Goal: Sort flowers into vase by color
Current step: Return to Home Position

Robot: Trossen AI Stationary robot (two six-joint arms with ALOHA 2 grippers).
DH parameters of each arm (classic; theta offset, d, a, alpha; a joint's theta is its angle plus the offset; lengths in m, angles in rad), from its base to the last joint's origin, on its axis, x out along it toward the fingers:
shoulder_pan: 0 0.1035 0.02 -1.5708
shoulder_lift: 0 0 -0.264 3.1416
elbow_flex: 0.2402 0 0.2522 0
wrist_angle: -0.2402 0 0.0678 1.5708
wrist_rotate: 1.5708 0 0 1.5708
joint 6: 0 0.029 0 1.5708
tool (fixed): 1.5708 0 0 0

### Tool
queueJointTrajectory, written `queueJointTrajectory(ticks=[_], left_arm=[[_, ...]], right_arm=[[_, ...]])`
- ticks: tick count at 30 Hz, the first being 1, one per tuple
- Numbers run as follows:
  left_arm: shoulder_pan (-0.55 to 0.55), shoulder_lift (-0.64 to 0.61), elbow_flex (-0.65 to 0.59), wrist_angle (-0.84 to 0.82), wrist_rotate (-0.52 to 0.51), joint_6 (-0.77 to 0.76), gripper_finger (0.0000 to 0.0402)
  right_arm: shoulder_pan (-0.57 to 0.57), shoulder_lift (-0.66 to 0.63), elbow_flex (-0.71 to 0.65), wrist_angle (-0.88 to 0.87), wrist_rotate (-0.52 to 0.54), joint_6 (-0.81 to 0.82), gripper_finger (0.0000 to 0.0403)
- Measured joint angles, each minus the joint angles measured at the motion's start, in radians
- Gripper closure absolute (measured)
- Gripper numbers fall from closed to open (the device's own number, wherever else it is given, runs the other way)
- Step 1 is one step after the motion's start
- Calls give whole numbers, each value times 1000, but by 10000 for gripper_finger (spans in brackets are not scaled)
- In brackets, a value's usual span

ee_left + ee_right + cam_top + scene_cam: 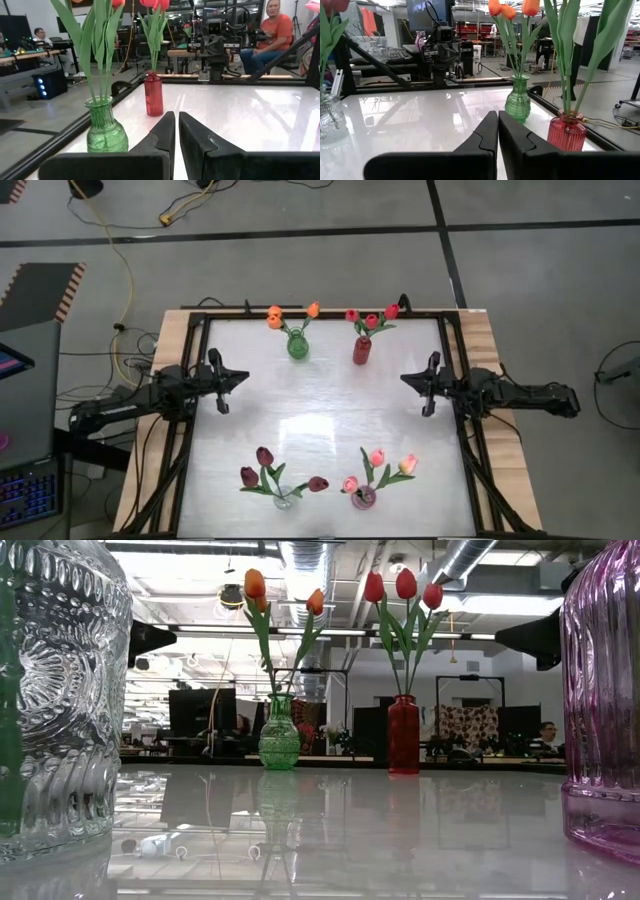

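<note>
Flowers (274, 318) stand color-sorted in four vases (297, 347), and your left end effector (243, 376) and right end effector (404, 380) hover at opposite table (320, 420) sides, both closed, empty.

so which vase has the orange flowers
The green vase, at the table's far edge on the left arm's side. The red vase beside it holds red tulips; the clear vase maroon, the pink vase pink.

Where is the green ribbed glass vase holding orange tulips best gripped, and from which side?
Likely the narrow neck of the green ribbed glass vase, just under its flared rim; the belly below is wide and rounded. Come in level from the left gripper's side, beneath the orange tulips' leaves, since the red glass vase stands on the other side.
</note>
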Motion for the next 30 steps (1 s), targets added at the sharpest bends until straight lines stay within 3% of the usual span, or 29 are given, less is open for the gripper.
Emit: queueJointTrajectory(ticks=[30], left_arm=[[0,0,-1,1,1,-60,391]], right_arm=[[0,0,0,-2,2,0,360]])
